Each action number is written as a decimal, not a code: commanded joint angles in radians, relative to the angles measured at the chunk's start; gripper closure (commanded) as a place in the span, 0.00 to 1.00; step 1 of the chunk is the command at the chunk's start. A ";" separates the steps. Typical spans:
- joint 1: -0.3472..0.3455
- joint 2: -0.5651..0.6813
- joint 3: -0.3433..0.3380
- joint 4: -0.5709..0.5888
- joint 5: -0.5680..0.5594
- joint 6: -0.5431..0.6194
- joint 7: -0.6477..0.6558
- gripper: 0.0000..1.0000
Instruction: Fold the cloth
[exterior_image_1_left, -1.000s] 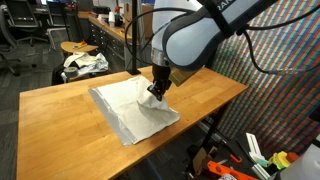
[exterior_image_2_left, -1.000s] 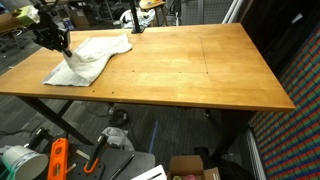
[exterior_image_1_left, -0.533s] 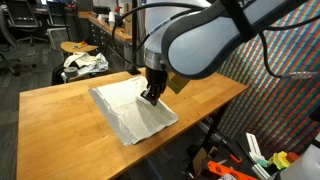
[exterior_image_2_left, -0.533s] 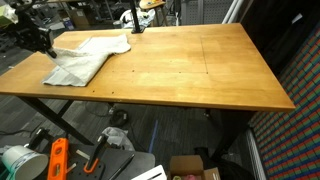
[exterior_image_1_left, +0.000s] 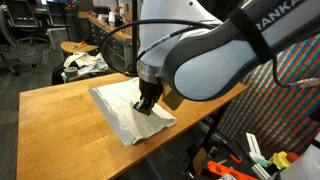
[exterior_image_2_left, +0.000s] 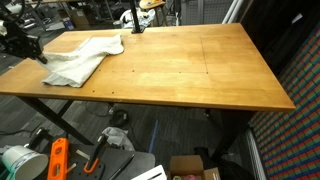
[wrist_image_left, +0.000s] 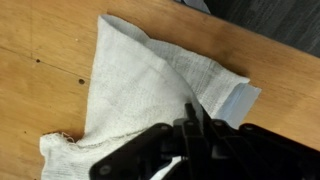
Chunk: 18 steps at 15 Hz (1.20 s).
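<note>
A white cloth (exterior_image_1_left: 118, 108) lies rumpled on the wooden table (exterior_image_1_left: 60, 115) near one end. It also shows in an exterior view (exterior_image_2_left: 85, 58) and in the wrist view (wrist_image_left: 135, 85). My gripper (exterior_image_1_left: 146, 104) holds part of the cloth up above the table. In the wrist view its fingers (wrist_image_left: 193, 110) are shut together on a raised ridge of the cloth, with a folded layer lying over the rest. In an exterior view the gripper (exterior_image_2_left: 25, 45) is at the table's far left edge, partly cut off by the frame.
The table's long bare part (exterior_image_2_left: 190, 65) stretches away from the cloth. A chair (exterior_image_1_left: 84, 62) with bundled fabric stands behind the table. Orange tools (exterior_image_2_left: 57, 160) lie on a dark surface beside the table, and a box (exterior_image_2_left: 193, 168) lies on the floor below.
My gripper has moved toward the table's edge, dragging the held part of the cloth with it. The cloth has bunched up into a fold at the gripper.
</note>
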 joint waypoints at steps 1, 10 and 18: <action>-0.018 -0.015 0.023 -0.010 -0.055 0.079 0.099 0.98; -0.053 0.010 0.029 -0.030 -0.206 0.152 0.222 0.98; -0.036 0.046 0.035 -0.070 -0.344 0.159 0.310 0.98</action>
